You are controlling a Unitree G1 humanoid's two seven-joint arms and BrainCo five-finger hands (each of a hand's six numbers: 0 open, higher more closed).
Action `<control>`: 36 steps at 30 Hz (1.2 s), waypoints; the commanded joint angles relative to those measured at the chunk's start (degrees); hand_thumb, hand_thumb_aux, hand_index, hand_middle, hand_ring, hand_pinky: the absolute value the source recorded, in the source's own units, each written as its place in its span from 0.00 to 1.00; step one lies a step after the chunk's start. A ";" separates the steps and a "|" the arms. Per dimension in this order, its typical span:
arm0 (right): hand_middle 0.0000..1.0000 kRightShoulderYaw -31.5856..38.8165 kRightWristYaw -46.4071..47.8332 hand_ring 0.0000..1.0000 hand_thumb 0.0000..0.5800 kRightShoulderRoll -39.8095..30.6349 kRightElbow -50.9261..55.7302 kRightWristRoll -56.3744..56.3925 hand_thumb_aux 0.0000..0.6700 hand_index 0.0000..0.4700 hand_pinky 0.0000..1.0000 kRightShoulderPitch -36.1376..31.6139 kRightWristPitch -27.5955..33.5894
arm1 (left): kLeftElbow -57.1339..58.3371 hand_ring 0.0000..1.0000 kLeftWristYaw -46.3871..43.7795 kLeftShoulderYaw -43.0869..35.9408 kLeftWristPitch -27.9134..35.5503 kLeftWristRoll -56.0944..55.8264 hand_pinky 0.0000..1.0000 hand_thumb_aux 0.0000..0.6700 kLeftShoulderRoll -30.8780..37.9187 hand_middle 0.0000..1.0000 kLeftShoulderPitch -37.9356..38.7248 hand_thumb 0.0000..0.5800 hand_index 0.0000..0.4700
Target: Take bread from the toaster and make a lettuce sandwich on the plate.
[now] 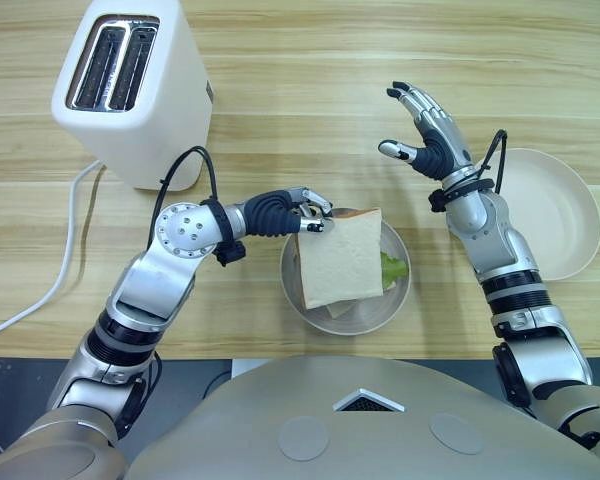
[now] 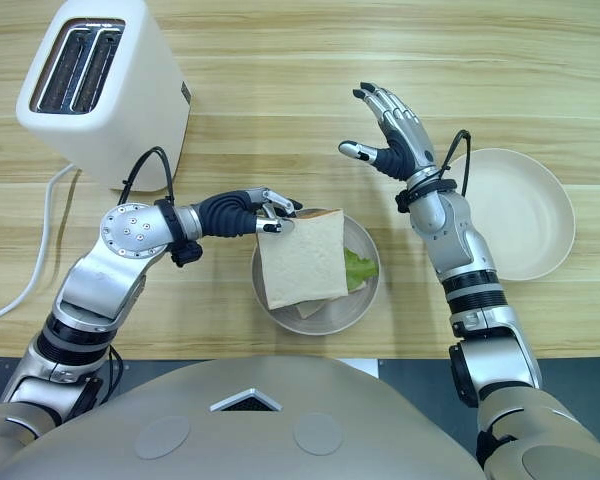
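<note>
Pinching the bread slice (image 1: 342,262) over lettuce (image 1: 393,268) on the plate (image 1: 372,324), my left hand (image 1: 305,210) clamped it; right hand (image 1: 430,135) hung splayed, empty.

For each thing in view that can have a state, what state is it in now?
left hand: shut on a corner of the top bread slice.
right hand: open, holding nothing.
top bread slice: lying over the lettuce.
lettuce: on the plate, mostly covered.
plate: holds the sandwich.
toaster: upright, slots empty.
cream bowl: empty.
</note>
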 commanded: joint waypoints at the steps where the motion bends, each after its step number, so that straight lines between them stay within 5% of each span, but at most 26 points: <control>1: 0.00 0.80 0.68 0.00 0.00 0.33 0.92 -0.17 0.00 0.00 0.00 -1.18 -0.10 | 0.10 0.00 1.76 -1.35 0.95 0.80 0.00 1.00 -0.93 0.00 0.67 1.00 1.00; 13: 0.00 0.25 0.43 0.00 0.00 -3.60 -4.61 -3.74 0.00 0.00 0.00 1.05 0.48 | 2.57 0.00 5.00 -4.12 -1.54 3.81 0.00 1.00 -1.29 0.00 1.94 1.00 1.00; 18: 0.00 -14.18 21.48 0.00 0.00 -20.04 -33.38 16.19 0.00 0.00 0.00 17.63 -0.22 | 1.36 0.00 4.80 -4.49 -1.13 4.63 0.00 1.00 -1.17 0.00 1.36 1.00 1.00; 21: 0.00 -22.34 43.48 0.00 0.00 -34.62 -53.58 35.31 0.00 0.00 0.00 40.97 -3.95 | 1.38 0.00 4.16 -5.51 -0.73 5.13 0.00 1.00 -1.38 0.00 0.18 1.00 1.00; 27: 0.00 -25.06 57.94 0.00 0.00 -39.80 -60.76 49.34 0.00 0.00 0.00 51.27 -4.16 | 1.83 0.00 3.85 -6.21 -0.55 5.69 0.00 1.00 -1.42 0.00 -1.12 1.00 1.00; 30: 0.00 -28.86 63.81 0.00 0.00 -40.29 -62.24 57.25 0.00 0.00 0.00 53.54 -2.51 | 1.80 0.00 3.75 -6.29 -0.34 5.90 0.00 1.00 -1.40 0.00 -1.32 1.00 1.00; 36: 0.00 -22.07 63.80 0.00 0.00 -36.79 -61.34 51.66 0.00 0.00 0.00 47.87 0.66 | 1.83 0.00 3.39 -6.79 -0.10 5.84 0.00 1.00 -1.52 0.00 -1.36 1.00 1.00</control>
